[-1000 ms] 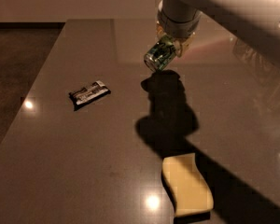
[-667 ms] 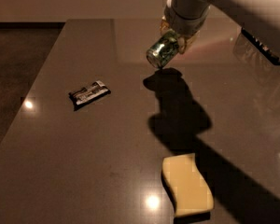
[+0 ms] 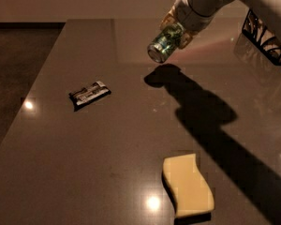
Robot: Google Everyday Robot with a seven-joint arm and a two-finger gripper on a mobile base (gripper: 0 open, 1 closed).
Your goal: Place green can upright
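The yellow sponge (image 3: 187,185) lies flat on the near part of the table (image 3: 61,163). Beyond the sponge and left of it in view, well apart, lies a dark foil packet (image 3: 89,93). Farther beyond the sponge, the green can (image 3: 165,43) hangs clear above the table, tilted, with one silver end pointing down. The claw (image 3: 177,31) is clamped on the can's upper body. The can is probably light, thin-walled, dentable and slippery. Take hold across the mid-body, not the ends.
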